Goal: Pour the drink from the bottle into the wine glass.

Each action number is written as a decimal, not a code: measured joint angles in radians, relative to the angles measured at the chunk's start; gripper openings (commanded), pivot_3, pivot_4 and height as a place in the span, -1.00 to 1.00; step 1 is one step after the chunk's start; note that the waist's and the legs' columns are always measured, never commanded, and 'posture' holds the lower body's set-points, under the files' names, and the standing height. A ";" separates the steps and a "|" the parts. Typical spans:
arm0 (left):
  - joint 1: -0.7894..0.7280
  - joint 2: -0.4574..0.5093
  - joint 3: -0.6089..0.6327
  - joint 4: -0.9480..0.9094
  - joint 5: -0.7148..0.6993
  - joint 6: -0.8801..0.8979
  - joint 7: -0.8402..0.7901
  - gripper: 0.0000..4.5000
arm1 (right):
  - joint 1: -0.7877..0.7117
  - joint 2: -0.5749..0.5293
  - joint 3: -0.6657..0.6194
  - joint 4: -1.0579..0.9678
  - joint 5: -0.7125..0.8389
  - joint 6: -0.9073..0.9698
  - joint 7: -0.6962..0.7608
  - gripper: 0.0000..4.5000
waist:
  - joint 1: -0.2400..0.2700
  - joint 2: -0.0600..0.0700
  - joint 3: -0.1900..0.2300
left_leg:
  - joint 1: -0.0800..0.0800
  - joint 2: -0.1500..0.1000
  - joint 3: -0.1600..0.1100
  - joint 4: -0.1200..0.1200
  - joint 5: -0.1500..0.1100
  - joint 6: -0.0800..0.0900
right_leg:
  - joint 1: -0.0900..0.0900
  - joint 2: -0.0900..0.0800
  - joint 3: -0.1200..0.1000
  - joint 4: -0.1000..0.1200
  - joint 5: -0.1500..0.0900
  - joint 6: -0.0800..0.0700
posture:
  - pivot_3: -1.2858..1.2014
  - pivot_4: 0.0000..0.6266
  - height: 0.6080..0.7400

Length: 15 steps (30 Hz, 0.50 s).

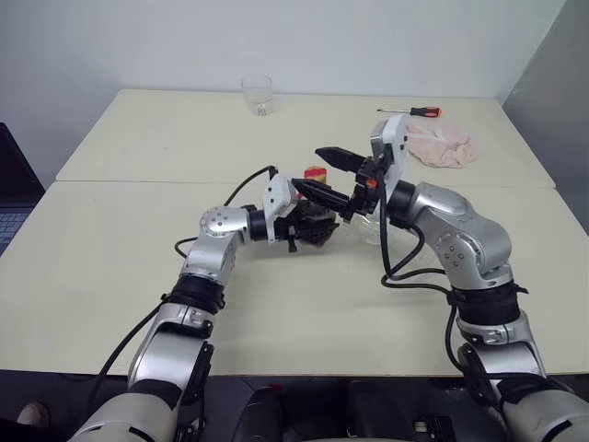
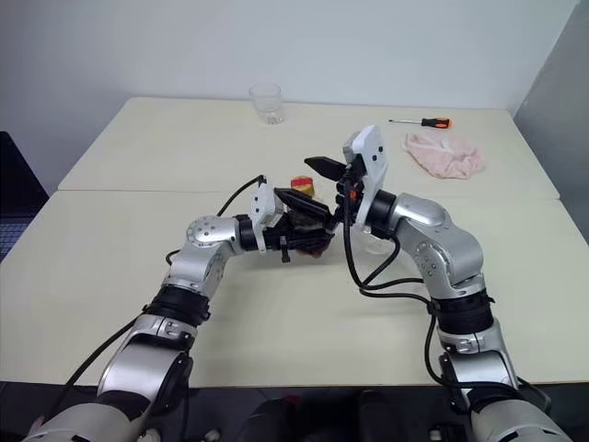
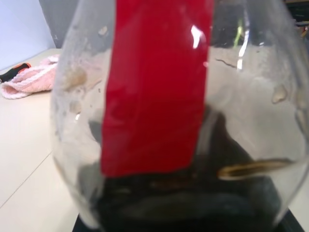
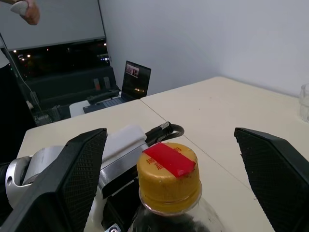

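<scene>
Straddling the bottle [image 4: 169,181], right claw [image 4: 169,164] gapes.

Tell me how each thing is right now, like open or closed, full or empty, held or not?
bottle: upright, cap on, held by the left claw.
drink: dark, low in the bottle, none poured.
right claw: open wide, one finger on each side of the cap, not touching.
tumbler: upright, empty, at the far edge.
screwdriver: lying flat.
pink cloth: crumpled.
</scene>
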 measured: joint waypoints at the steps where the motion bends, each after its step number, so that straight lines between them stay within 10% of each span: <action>1: -0.001 -0.001 0.000 0.002 0.000 0.000 0.000 -0.24 | -0.002 0.006 0.001 0.006 -0.005 -0.002 0.000 1.00 | 0.000 0.000 0.000 | 0.000 0.000 0.000 0.000 0.000 0.000 | 0.000 0.000 0.000 0.001 0.000 0.000 | 0.03 -0.52 1.00; 9: -0.004 -0.001 0.001 0.007 0.000 0.000 0.000 -0.24 | -0.025 0.029 0.002 0.042 -0.011 -0.009 0.000 1.00 | 0.000 0.000 0.000 | -0.001 0.000 -0.001 0.009 0.000 0.000 | 0.000 0.000 0.000 0.006 0.000 0.000 | 0.03 -0.52 1.00; 15: -0.007 -0.001 0.001 0.008 0.000 0.000 0.000 -0.24 | -0.027 0.042 0.002 0.067 -0.013 -0.017 0.001 0.10 | 0.000 0.000 0.000 | -0.001 -0.001 0.000 0.011 0.000 0.000 | 0.000 0.001 -0.001 0.010 0.000 0.000 | 0.03 -0.52 1.00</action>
